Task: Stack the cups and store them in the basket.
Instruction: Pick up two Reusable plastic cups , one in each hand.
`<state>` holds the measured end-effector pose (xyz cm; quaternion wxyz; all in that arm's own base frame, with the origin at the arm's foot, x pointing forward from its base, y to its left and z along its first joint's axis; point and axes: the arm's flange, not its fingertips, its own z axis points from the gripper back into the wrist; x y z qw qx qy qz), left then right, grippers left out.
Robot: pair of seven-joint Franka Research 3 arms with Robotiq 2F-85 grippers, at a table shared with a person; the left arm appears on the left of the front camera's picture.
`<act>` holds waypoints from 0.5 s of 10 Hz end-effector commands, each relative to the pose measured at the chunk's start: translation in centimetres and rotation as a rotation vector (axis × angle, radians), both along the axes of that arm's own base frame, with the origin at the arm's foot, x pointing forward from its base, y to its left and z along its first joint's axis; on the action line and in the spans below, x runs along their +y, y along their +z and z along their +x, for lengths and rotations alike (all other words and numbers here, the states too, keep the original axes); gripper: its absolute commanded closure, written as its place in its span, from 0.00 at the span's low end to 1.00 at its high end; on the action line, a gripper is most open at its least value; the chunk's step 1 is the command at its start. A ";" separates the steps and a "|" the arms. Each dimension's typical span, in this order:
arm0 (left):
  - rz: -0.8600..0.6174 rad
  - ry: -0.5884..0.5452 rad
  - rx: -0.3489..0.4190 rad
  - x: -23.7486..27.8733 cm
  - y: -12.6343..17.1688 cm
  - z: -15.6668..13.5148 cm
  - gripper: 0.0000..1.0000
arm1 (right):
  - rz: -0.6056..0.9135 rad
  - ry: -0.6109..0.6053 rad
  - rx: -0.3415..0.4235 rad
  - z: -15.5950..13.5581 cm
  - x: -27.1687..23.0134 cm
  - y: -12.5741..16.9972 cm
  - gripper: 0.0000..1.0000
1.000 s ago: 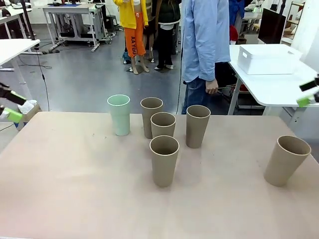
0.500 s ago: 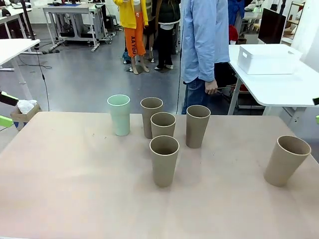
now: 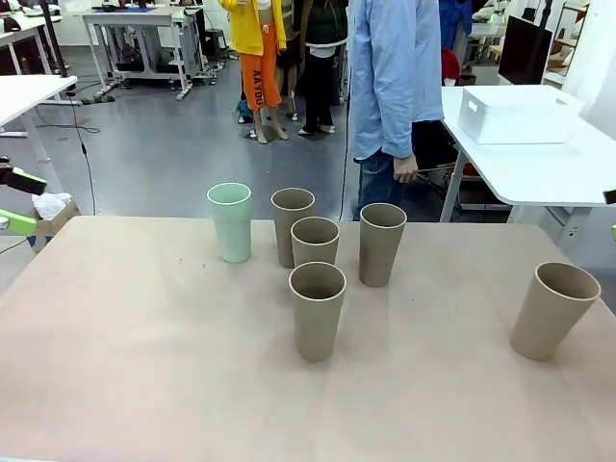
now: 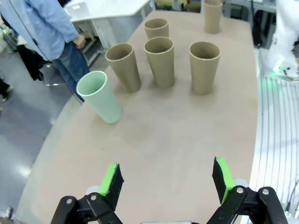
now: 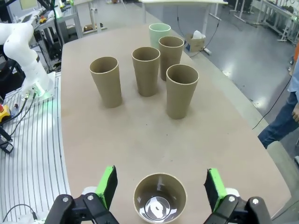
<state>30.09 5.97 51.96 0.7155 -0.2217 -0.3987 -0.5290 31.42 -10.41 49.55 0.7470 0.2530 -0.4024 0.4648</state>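
Hanging nearest, off the 10 o'clock corner of the table [image 3: 135,375] (12 o'clock is the person's side): left gripper [image 4: 167,179]. It has black linkage fingers and green pads, and the jaws are spread wide with nothing between them.

Right gripper [image 5: 160,186]: same build, jaws wide apart, gripping nothing. It is poised above the lone tan cup [image 3: 553,310] and apart from it, looking straight down its mouth.

Table: flat matte top, pinkish tan, lightly speckled.

Lone tan cup: at 3 o'clock, upright, well apart from the others. Tall, tapered, handleless, with a matte outer wall; the inner floor shows a sheen.

Front tan cup [image 3: 318,310]: dial centre, upright, same tapered form, thin round rim.

Middle tan cup [image 3: 315,252]: toward 12 o'clock of the front cup, upright.

Back-right tan cup [image 3: 381,243]: at 1 o'clock of the front cup, upright, standing apart.

Back-left tan cup [image 3: 293,226]: just beside the middle cup on its far side, upright.

Mint green cup [image 3: 231,221]: at 11 o'clock, upright, pale and matte, same shape as the tan ones.

Person [image 3: 395,77]: at 12 o'clock beyond the far edge, in a light blue shirt and jeans, with one hand [image 3: 409,171] hanging at the hip.

Basket [image 3: 515,114]: at 2 o'clock, on a separate white table beyond this one. White, rectangular, with smooth solid walls and rounded corners.
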 end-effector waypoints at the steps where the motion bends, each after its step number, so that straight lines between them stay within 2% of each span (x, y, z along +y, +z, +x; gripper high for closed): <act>1: 0.009 -0.015 -0.002 -0.1 0.0 -0.1 0.00 | -0.008 0.002 -0.009 0.0 -0.1 0.1 0.00; 5: 0.009 -0.015 -0.002 -0.1 0.0 -0.1 0.00 | -0.008 0.002 -0.009 0.0 -0.1 0.1 0.00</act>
